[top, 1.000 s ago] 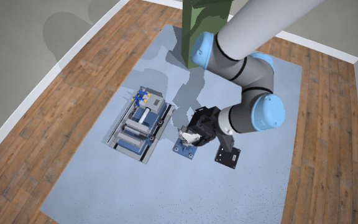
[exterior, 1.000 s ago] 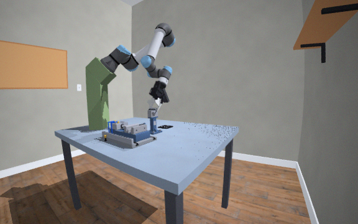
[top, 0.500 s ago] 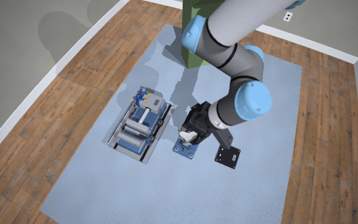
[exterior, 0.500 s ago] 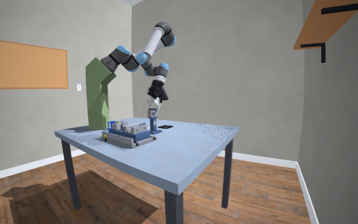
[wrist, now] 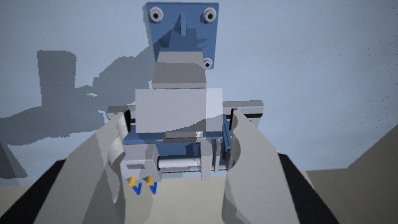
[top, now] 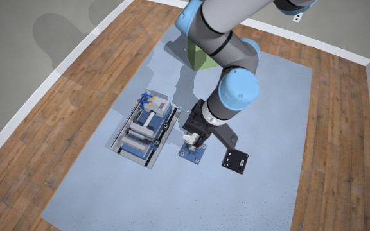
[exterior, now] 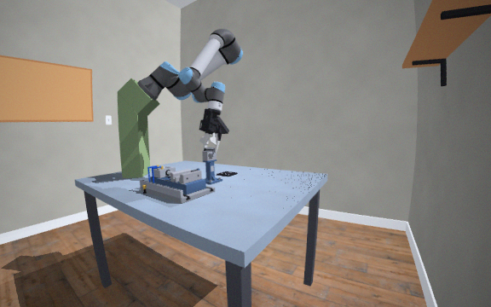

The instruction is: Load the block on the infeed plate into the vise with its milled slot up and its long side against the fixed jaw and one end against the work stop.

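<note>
The part is a grey block at the V-block, on top of the blue post. In the wrist view its broad plain face shows; I cannot tell where its slot faces. My gripper is open, one finger off each end of the part, with a narrow gap at both ends. In the top view the fingers hide the part. The vise stands open, with nothing between its fixed jaw and the moving jaw but the work stop.
The black infeed plate is bare, to the right of the V-block's blue base. The air cylinder with blue and yellow fittings is at the vise's rear. The green robot pedestal stands at the table's back.
</note>
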Tool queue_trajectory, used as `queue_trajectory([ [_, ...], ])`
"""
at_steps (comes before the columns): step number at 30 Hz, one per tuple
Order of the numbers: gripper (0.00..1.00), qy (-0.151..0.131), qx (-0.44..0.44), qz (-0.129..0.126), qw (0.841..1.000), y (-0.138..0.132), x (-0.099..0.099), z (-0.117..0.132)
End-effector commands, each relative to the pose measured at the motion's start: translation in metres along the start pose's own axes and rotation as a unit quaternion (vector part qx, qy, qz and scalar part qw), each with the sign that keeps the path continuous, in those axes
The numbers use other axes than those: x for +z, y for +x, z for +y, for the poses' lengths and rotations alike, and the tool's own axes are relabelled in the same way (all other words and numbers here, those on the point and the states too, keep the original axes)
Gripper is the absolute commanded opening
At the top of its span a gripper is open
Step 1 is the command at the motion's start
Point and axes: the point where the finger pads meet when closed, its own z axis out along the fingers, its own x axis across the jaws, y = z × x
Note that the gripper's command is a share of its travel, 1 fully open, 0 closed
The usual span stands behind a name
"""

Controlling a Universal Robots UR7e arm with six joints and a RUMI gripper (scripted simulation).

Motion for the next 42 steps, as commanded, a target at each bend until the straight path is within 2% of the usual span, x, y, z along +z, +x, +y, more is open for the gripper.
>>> queue_trajectory([
  [1,0.51,0.025,-0.001,0.000,1.000,0.0000,0.0004,0.0005],
  [14,0.51,0.122,-0.001,0.000,0.993,-0.0001,0.0007,0.0020],
  [16,0.51,0.122,-0.001,0.000,0.993,-0.0001,0.0007,0.0020],
  [20,0.51,0.155,0.000,0.000,0.988,0.0000,0.0007,0.0026],
  [31,0.51,0.256,-0.001,-0.001,0.967,-0.0001,0.0015,0.0041],
  [33,0.51,0.256,-0.001,-0.001,0.967,-0.0001,0.0015,0.0041],
  [42,0.51,0.322,0.000,0.000,0.947,0.0000,0.0020,0.0050],
])
